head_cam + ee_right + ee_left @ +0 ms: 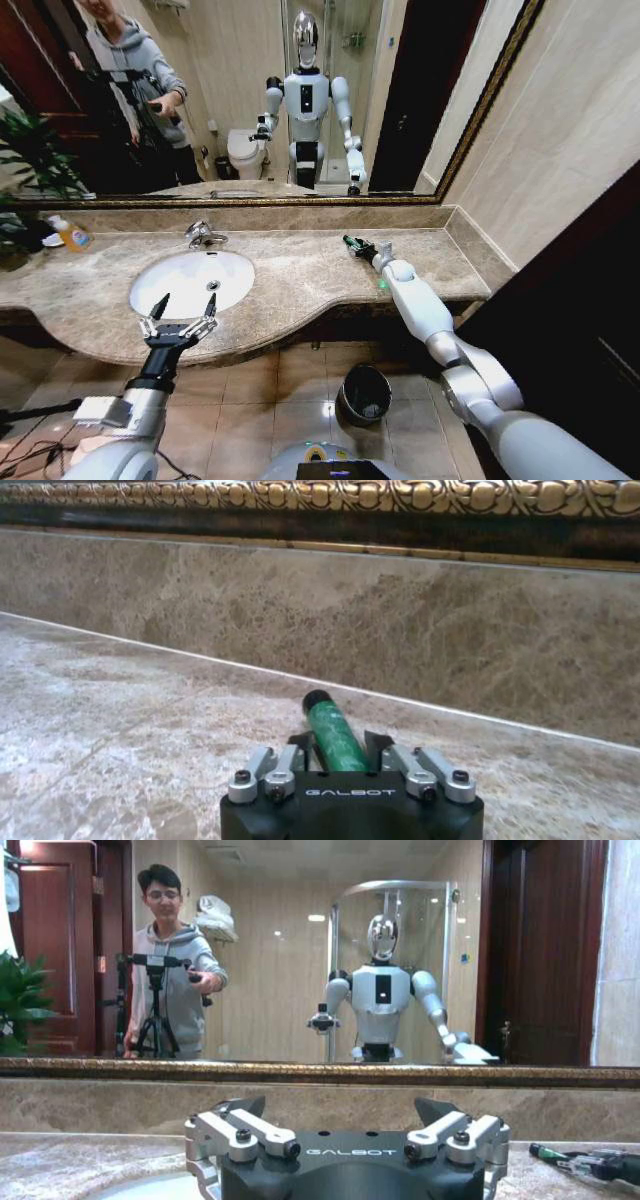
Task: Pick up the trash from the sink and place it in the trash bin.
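Right now your right hand point(340, 744) is closing on a green stick point(334, 732), low over the desk point(300, 275) near the back wall, well right of the sink point(192, 281). Your left hand point(184, 305) hangs spread open at the basin's front edge. Down on the floor stands the trash bin point(364, 393).

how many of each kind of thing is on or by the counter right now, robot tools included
Robot tools: 2, left tool open over the sink, right tool closing on a green stick
Orange soap bottle: 1
Faucet: 1
Trash bin: 1
Total: 5
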Controlling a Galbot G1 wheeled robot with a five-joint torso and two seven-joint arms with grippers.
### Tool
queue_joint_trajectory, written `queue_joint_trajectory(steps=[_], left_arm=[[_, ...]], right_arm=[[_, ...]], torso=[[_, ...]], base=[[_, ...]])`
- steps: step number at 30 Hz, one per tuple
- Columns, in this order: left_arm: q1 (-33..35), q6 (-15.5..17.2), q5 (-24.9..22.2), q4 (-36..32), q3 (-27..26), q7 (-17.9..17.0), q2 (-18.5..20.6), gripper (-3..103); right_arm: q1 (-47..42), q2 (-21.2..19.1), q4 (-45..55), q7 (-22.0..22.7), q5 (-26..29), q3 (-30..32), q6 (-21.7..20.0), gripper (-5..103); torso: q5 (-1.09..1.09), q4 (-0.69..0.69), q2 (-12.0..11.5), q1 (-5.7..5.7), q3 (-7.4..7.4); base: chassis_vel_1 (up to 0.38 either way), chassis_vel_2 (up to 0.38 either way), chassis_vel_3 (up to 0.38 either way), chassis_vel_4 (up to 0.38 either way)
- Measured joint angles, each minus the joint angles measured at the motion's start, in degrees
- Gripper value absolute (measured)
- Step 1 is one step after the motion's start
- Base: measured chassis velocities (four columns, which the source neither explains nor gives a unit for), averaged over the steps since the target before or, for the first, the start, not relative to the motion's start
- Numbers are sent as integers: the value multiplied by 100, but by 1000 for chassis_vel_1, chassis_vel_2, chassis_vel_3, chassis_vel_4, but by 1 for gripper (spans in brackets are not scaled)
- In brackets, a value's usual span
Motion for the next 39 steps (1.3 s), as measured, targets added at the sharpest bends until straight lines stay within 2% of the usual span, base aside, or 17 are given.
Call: queue_joint_trajectory(steps=[1,4,5,7,9,12,18,22,25,26,30,31,33,34,36,37,39], left_arm=[[0,0,0,0,0,0,0,100],[0,0,0,0,0,0,0,100],[0,0,0,0,0,0,0,100],[0,0,0,0,0,0,0,100],[0,0,0,0,0,0,0,100],[0,0,0,0,0,0,0,100],[0,0,0,0,0,0,0,100],[0,0,0,0,0,0,0,100],[0,0,0,0,0,-1,0,100],[0,0,0,0,0,-1,0,100],[-1,0,0,0,1,3,0,100],[0,0,0,0,1,3,0,100],[0,0,0,0,0,0,1,100],[0,0,0,0,0,0,1,100],[0,0,0,0,0,0,1,100],[0,0,0,0,0,1,0,100],[0,0,0,1,0,0,-1,100]], right_arm=[[-29,-16,44,6,5,3,-17,33],[-110,-56,150,14,13,9,-48,33],[-186,-92,262,14,20,16,-84,25],[-241,-115,342,17,26,25,-113,25],[-383,-153,537,52,46,62,-162,14],[-649,-221,946,152,230,127,-250,10],[-1249,-530,1989,242,659,256,-53,10],[-1838,-843,3046,558,1056,398,-21,10],[-2942,-987,4396,805,1544,907,-286,10],[-2942,-987,4396,805,1544,907,-286,10],[-4352,-901,5522,812,1637,1773,-267,10],[-4872,-815,5857,753,1628,1993,-200,10],[-5862,-542,6419,582,1543,2388,99,10],[-5862,-542,6419,582,1543,2388,99,10],[-6234,-341,6470,430,1478,2388,471,10],[-6471,-105,6403,343,1415,2388,866,10],[-6632,43,6380,312,1376,2408,1033,10]], torso=[[0,0,0,0,0],[0,0,0,0,0],[0,1,0,0,0],[0,0,0,0,0],[0,0,0,0,0],[0,1,0,0,0],[1,0,0,0,1],[0,0,0,0,1],[2,1,0,0,0],[2,1,0,0,0],[-4,-1,1,-1,-1],[5,-3,0,-1,0],[-4,-5,1,-2,-1],[-4,-5,1,-2,-1],[0,-3,1,-2,-1],[1,3,1,-1,-1],[0,3,1,-1,-1]], base=[[0,0,0,0],[0,0,0,0],[0,0,0,0],[0,0,0,0],[0,0,0,0],[0,0,0,0],[0,0,0,0],[0,0,0,0],[0,0,0,0],[0,0,0,0],[0,0,0,0],[0,0,0,0],[0,0,0,0],[0,0,0,0],[0,0,0,0],[0,0,0,0],[0,0,0,0]])
